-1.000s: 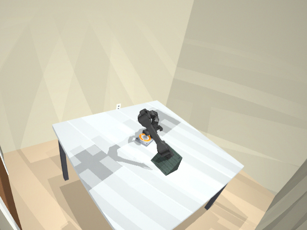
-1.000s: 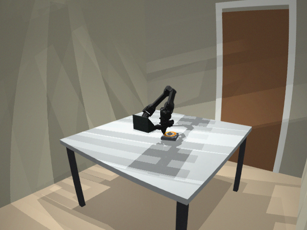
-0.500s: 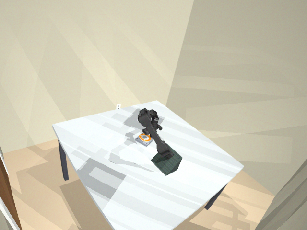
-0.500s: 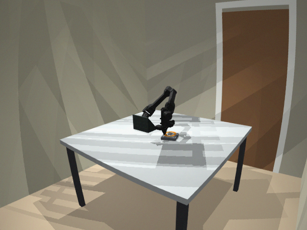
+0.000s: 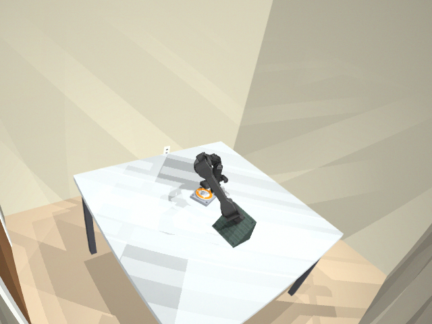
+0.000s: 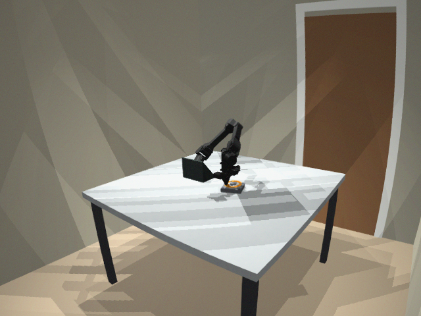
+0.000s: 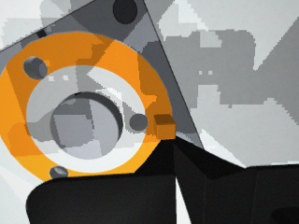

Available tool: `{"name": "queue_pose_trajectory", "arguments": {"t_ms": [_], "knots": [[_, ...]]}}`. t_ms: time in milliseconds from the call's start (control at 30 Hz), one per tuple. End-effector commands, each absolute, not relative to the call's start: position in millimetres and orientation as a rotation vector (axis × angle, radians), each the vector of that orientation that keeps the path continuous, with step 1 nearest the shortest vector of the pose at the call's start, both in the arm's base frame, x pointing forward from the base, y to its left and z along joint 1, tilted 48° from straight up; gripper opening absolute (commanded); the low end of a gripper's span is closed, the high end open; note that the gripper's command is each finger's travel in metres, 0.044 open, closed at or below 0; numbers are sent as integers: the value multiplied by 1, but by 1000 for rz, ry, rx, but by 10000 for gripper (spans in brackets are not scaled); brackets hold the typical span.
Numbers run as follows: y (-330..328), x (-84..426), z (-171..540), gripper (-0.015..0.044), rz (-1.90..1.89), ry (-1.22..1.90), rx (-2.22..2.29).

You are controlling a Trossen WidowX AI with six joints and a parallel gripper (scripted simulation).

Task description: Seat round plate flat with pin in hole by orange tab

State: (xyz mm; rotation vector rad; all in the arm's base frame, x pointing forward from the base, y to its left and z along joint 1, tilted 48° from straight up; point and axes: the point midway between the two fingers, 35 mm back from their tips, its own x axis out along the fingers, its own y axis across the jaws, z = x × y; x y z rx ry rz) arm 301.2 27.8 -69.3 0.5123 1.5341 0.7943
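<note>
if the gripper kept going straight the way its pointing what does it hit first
Most likely the orange tab on the round plate: the shut gripper tips sit right beneath it in the wrist view, though depth there is unclear.

A white table on dark legs is carrying the grey square base near its middle, with the robot's dark green mounting block sitting just beside it.

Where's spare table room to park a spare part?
Open stretches: the near half of the table and its door-side corner. Crowded: the middle, where arm mount, plate on its base and the shut hand cluster.
</note>
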Motion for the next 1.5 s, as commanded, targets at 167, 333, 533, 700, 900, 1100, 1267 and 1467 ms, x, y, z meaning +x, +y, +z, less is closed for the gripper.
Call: {"name": "queue_pose_trajectory", "arguments": {"t_ms": [167, 333, 533, 700, 900, 1100, 1267, 1467], "knots": [[28, 309, -68, 0, 794, 1513, 505], [28, 311, -68, 0, 794, 1513, 505], [28, 315, -68, 0, 794, 1512, 505], [29, 319, -68, 0, 794, 1512, 505], [30, 324, -67, 0, 794, 1512, 505], [32, 330, -66, 0, 794, 1512, 505], [34, 334, -64, 0, 794, 1512, 505], [37, 340, -62, 0, 794, 1511, 505]]}}
